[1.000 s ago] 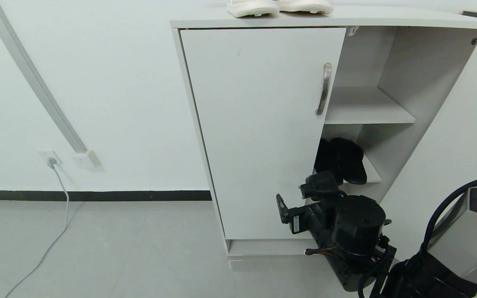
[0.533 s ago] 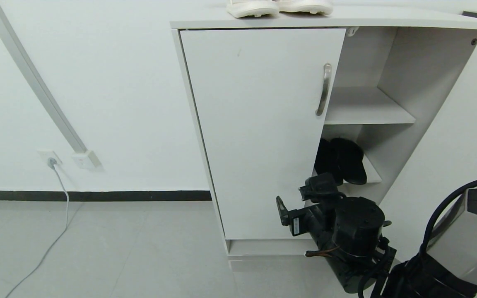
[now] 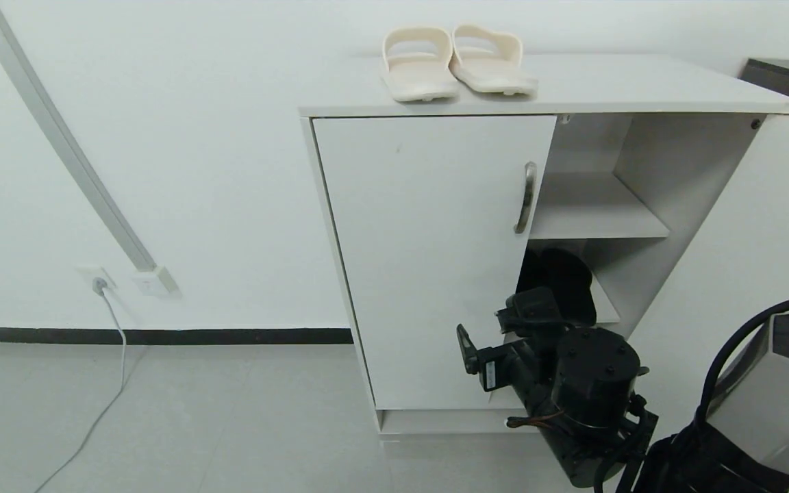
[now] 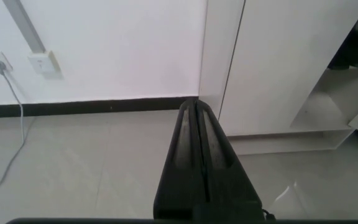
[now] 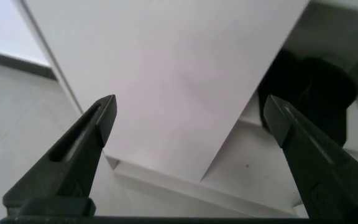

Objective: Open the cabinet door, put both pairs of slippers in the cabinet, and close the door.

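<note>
Atop the cabinet (image 3: 641,82) the cream slippers (image 3: 459,61) are waiting, the black slippers (image 3: 566,277) sitting shelved inside; we are judging our low right gripper (image 5: 188,106), jaws wide and empty, must rise there next.

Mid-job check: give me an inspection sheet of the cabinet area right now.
Surface: cabinet top carries the cream slippers, side by side.
Job's things: black slippers on a lower shelf inside; right door open, left door shut.
Clutter: nothing seen.
Grippers: right gripper open, empty, before the left door's lower part; left gripper shut, empty, above the floor.
Cables: grey cable hangs from the wall socket onto the floor.
Surroundings: white wall, black skirting.
</note>
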